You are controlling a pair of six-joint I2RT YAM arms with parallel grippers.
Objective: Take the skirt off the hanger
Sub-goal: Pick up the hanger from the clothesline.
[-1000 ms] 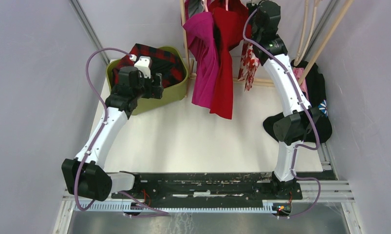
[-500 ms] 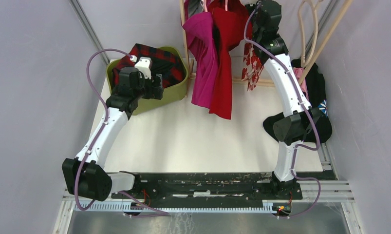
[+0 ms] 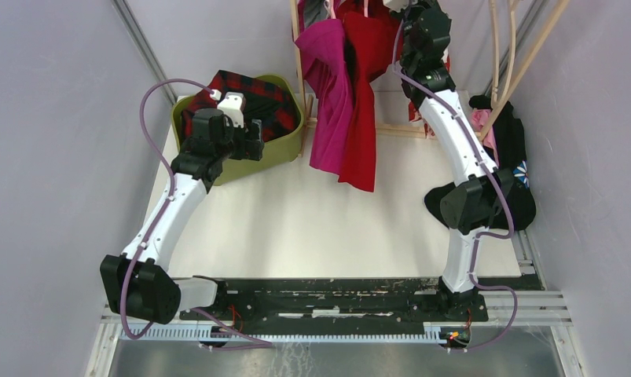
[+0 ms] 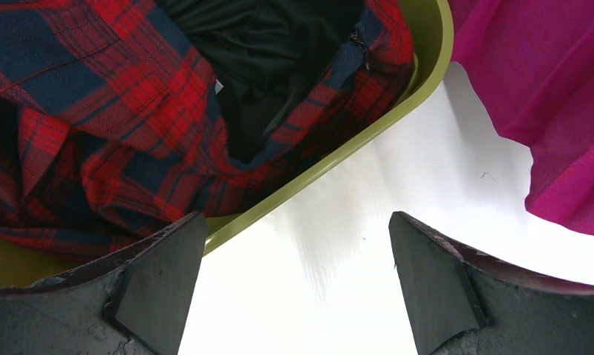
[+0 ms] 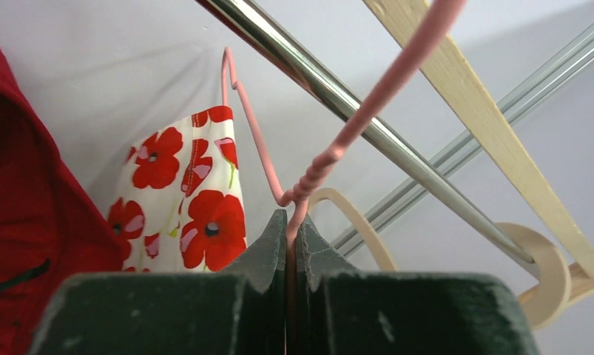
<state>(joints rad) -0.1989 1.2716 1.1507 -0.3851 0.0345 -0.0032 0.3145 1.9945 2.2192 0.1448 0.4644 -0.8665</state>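
My right gripper (image 5: 288, 222) is pressed together on the twisted neck of the pink hanger (image 5: 331, 151), below where its hook rises past the metal rail (image 5: 316, 81), high at the back of the rack. The skirt (image 5: 183, 200), white with red poppies, hangs from that hanger's left shoulder, just beside a red garment (image 5: 20, 222). I judge it light, thin and limp: it will drape and slide rather than hold a shape, and the thin wire will likely flex and swing if I tug. The best hold looks to be the waistband at the top edge, where the cloth is doubled, drawing it down and off along the wire. I cannot see how it is fastened to the hanger. My left gripper (image 4: 294, 288) is spread wide and empty over the rim of the green basket (image 4: 338, 151), which holds a plaid garment (image 4: 94, 111), well apart from the skirt.
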